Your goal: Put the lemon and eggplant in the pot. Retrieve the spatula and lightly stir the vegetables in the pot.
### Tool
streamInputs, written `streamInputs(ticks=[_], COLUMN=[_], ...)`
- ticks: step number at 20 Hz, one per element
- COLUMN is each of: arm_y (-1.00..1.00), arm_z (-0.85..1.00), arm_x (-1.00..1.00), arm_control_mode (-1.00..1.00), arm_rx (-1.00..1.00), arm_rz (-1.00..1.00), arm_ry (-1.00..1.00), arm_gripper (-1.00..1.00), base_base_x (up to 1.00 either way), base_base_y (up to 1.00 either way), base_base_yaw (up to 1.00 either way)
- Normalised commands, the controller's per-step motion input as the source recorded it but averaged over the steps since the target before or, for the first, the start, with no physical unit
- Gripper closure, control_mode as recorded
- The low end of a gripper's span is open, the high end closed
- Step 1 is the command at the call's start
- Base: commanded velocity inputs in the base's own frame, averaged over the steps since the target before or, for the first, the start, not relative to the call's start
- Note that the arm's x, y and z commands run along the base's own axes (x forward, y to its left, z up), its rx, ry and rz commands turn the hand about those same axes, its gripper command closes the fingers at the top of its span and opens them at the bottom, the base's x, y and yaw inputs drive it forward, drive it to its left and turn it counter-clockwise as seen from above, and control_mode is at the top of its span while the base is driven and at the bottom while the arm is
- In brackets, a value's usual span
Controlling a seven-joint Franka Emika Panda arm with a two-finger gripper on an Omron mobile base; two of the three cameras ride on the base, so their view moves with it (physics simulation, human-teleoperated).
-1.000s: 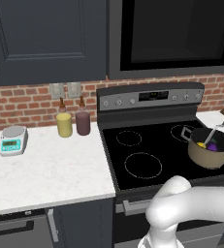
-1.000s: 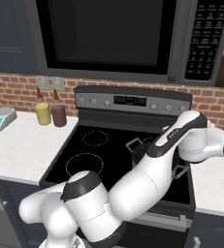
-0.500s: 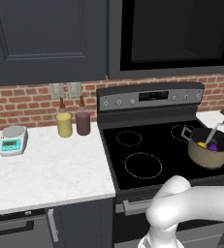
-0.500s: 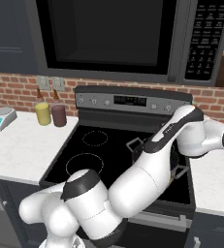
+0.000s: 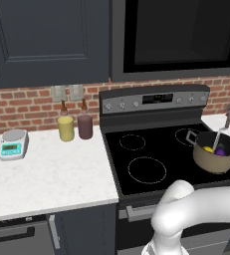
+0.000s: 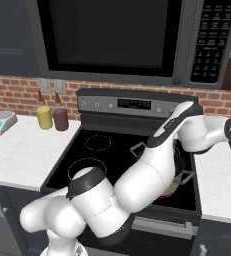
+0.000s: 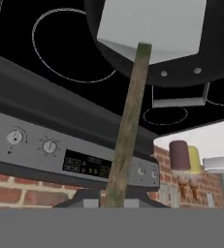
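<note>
At the bottom centre of the hand view the gripper (image 7: 114,203) is clamped narrow on the butt of the spatula (image 7: 133,97). The fingertips themselves are barely visible there, so I take the grip from the handle rising straight out from between them.

The handle is the long axis. It runs from the bottom centre of the hand view up and slightly right to the flat light-grey blade at the top of the frame. That blade sits inside the dark mouth of the pot (image 7: 133,72), so the tool already points into the pot and the vegetables lie straight ahead along the handle, past the blade.

In the left base view the pot stands at the right edge of the frame on the near right burner of the stove (image 5: 151,149). The spatula appears there as a thin pale line leaning up and to the right out of the rim. Inside the pot the lemon (image 5: 208,149) lies to the left and the eggplant (image 5: 220,152) just beside it on the right. Whether the blade touches either one I cannot tell.

Both vegetables being in, stirring looks to be the step in hand. It calls for small sweeps across the pot without levering against the rim.

Farther back, two jars (image 5: 75,127) stand on the counter against the brick wall.
</note>
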Motion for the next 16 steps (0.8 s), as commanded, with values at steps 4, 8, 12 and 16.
streamInputs(ticks=[4,8,12,16], arm_y=[0.19,0.20,0.23,0.28], arm_z=[-0.38,-0.51,-0.66,-0.55], arm_x=[-0.16,-0.27,-0.29,-0.12], arm_control_mode=[-1.00,-1.00,-1.00,-1.00], arm_rx=[-0.02,-0.01,0.00,0.00], arm_rz=[0.34,0.33,0.29,0.24], arm_ry=[0.01,0.02,0.03,0.03], arm_gripper=[1.00,1.00,1.00,1.00], base_base_x=[0.00,0.00,0.00,0.00], base_base_y=[0.00,0.00,0.00,0.00], base_base_yaw=[0.00,0.00,0.00,0.00])
